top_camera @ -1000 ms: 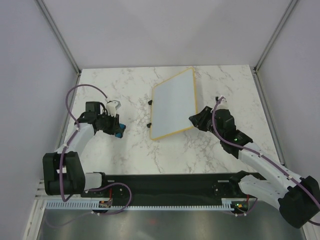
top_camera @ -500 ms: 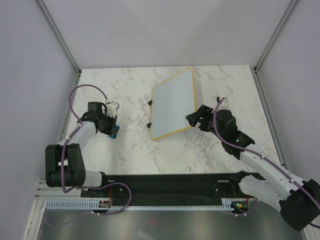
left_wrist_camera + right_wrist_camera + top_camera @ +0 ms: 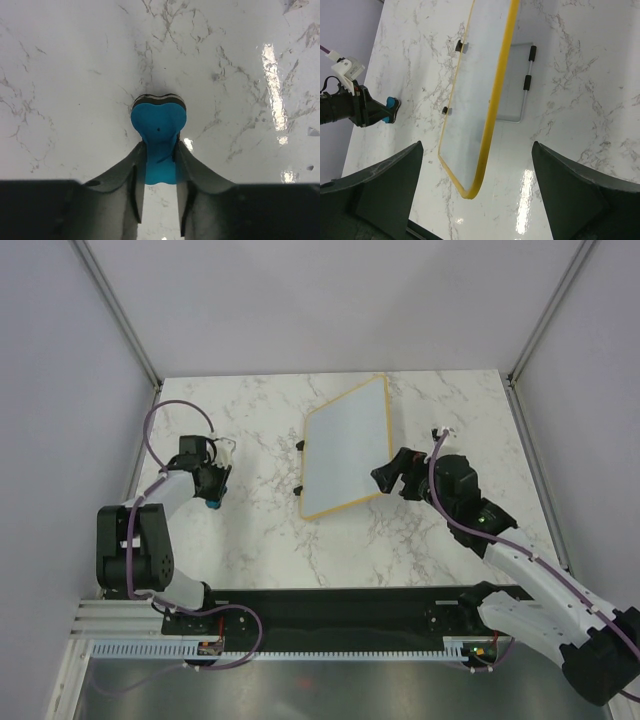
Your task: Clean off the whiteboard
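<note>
**Kim:** What's on the left?
**Me:** My left tool point(image 3: 160, 148) is pinching a blue eraser point(image 3: 159, 125), with the fingers pressed onto its narrow middle. The felt end points at the marble surface point(image 3: 65, 75). I can't tell if it touches. It's at the left side, well apart from the board.
**Kim:** Board?
**Me:** The whiteboard point(image 3: 347, 450) sits centre-right on the surface, tilted up on a wire stand point(image 3: 526, 82). Yellow frame, two black clips point(image 3: 459, 46) on its left long edge. The face reads plain white.
**Kim:** Right side?
**Me:** My right tool point(image 3: 392, 478) is spread wide, just beside the board's near right edge. On the wrist camera I see the board's near corner between the fingers point(image 3: 385, 185), apart from both. It's gripping nothing.
</note>
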